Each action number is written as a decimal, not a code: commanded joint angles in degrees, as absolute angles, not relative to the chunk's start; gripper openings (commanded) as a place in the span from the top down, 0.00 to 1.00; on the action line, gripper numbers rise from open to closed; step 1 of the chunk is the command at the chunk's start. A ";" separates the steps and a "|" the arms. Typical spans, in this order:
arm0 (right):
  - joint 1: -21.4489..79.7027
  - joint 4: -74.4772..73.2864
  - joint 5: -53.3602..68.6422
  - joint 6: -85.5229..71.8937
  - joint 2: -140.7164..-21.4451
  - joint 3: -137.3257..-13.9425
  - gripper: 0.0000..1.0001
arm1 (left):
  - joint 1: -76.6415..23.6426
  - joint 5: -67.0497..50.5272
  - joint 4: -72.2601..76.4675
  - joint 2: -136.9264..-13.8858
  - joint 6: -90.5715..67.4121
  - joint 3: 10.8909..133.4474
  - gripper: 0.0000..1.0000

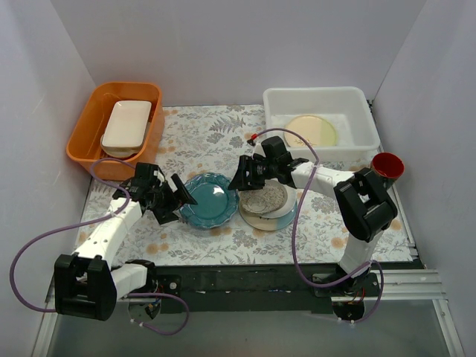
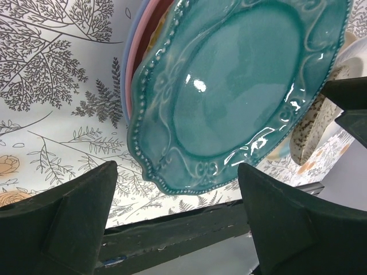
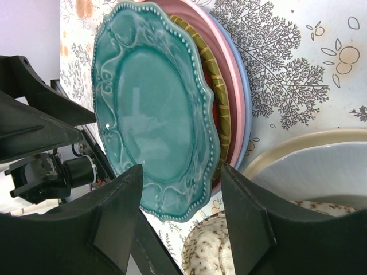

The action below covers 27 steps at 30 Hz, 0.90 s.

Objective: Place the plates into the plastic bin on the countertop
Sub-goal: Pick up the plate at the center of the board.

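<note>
Two stacks of plates lie flat and face up on the tabletop (image 1: 208, 141). The teal plate (image 1: 207, 199) tops one stack, with green, red, pink and light blue rims showing beneath it in the wrist views. Just right of the teal plate is the second stack, with a speckled plate (image 1: 266, 199) on top and white and cream plates under it. I cannot tell whether the two stacks touch.

Far behind the teal plate and to its right stands the plastic bin (image 1: 357, 100), its long side running along the back wall. It holds one cream plate (image 1: 311, 131), lying flat. Behind the teal plate and to its left, an orange tub (image 1: 82, 130) holds a white dish (image 1: 126, 125).

The left hand (image 2: 176, 172) is open at the teal plate's left rim, its fingers spread wide with nothing between them. The right hand (image 3: 180, 172) hangs by the teal plate's right rim, fingers apart and gripping nothing.

Bare printed tabletop runs from the teal plate back to both containers. White walls close in the back and both sides.
</note>
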<state>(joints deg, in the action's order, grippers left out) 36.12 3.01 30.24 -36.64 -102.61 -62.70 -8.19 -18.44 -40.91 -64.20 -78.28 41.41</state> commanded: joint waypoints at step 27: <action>36.30 11.41 37.34 -40.07 -105.82 -62.23 0.56 | -7.91 -22.68 -32.79 -66.01 -78.05 37.97 0.26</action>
<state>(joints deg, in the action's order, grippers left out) 36.01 5.48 32.84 -38.46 -106.10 -62.85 -8.19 -21.32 -34.20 -66.72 -78.26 38.30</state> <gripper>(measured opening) 0.453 0.742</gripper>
